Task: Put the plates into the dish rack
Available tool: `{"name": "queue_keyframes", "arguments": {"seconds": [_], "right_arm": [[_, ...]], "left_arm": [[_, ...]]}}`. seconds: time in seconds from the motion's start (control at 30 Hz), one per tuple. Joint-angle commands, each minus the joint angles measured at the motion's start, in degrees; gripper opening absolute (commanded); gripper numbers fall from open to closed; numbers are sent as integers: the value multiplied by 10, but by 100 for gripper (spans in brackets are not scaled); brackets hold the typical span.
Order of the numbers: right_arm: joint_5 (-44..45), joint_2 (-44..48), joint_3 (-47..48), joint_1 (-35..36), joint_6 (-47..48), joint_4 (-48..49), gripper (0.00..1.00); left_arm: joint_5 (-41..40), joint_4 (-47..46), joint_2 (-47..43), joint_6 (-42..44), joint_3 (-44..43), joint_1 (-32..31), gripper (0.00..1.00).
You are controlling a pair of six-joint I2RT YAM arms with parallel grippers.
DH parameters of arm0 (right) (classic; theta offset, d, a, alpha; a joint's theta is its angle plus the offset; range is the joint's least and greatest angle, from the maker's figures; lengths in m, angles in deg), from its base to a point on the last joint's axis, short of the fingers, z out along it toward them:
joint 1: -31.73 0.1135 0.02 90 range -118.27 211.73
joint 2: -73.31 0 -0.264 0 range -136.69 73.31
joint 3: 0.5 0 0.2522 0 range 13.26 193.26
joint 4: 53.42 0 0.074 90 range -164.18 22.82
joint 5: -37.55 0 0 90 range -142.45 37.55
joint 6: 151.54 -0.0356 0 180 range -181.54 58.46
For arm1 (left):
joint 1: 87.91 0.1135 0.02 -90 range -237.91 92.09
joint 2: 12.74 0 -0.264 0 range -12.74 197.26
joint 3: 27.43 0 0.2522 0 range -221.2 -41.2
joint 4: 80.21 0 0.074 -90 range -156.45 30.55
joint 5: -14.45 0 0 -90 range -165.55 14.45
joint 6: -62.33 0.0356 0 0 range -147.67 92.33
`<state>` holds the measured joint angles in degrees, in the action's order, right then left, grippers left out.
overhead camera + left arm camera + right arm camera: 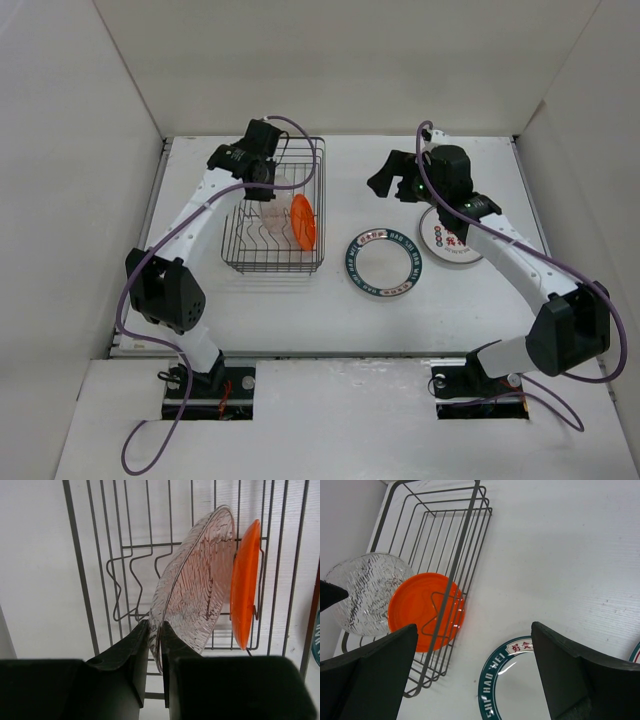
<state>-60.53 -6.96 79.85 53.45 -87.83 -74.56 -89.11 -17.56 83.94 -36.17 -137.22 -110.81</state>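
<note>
The dish rack [240, 262] stands at the left of the table. A small orange plate [303, 221] stands on edge at its right end. Beside it leans a small clear plate [197, 590], and my left gripper [155, 627] is shut on its upper rim. In the right wrist view the clear plate [365, 592] and orange plate [417, 610] show through the rack's wires [465, 545]. A white plate with a dark teal lettered rim [355, 262] lies flat mid-table. My right gripper [392, 180] hovers wide open above the table beyond that plate, holding nothing.
A grey-rimmed white plate with red and green characters [445, 250] lies flat at the right, partly under my right arm. White walls close in the table on the left, back and right. The rack's upright tines [120, 587] stand left of the clear plate.
</note>
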Motion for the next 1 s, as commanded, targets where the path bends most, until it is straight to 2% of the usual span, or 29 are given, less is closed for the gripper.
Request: {"name": "queue_keyframes", "arguments": {"seconds": [0.0,0.23,0.3,0.47,0.53,0.63,0.67,0.77,0.83,0.93,0.97], "right_arm": [[-6,0,-1,-4,10,15,99],[-6,-5,-6,-4,10,15,99],[-12,-5,-6,-4,10,15,99],[-17,-10,-6,-4,4,15,99],[-17,-10,-6,-4,4,15,99],[-10,-16,-6,-9,4,15,99],[-10,-22,-6,-15,4,15,99],[-4,-27,-6,-34,4,15,99],[20,-32,-1,-56,11,20,99],[18,-38,-14,-142,11,39,99],[12,-47,-20,-167,11,51,99]], "left_arm": [[29,2,-7,-4,-13,-12,11],[51,2,-7,1,-23,-12,16],[57,2,-7,1,-23,-12,23],[74,2,-12,12,-23,-12,32],[79,2,-12,12,-23,-12,40],[91,2,-18,17,-23,-12,40],[96,2,-23,17,-23,-12,46],[96,-3,-28,22,-23,-12,46],[84,-3,-37,23,-23,-12,63],[59,-11,-66,29,-22,-12,99],[53,-16,-74,35,-22,-12,99]]}}
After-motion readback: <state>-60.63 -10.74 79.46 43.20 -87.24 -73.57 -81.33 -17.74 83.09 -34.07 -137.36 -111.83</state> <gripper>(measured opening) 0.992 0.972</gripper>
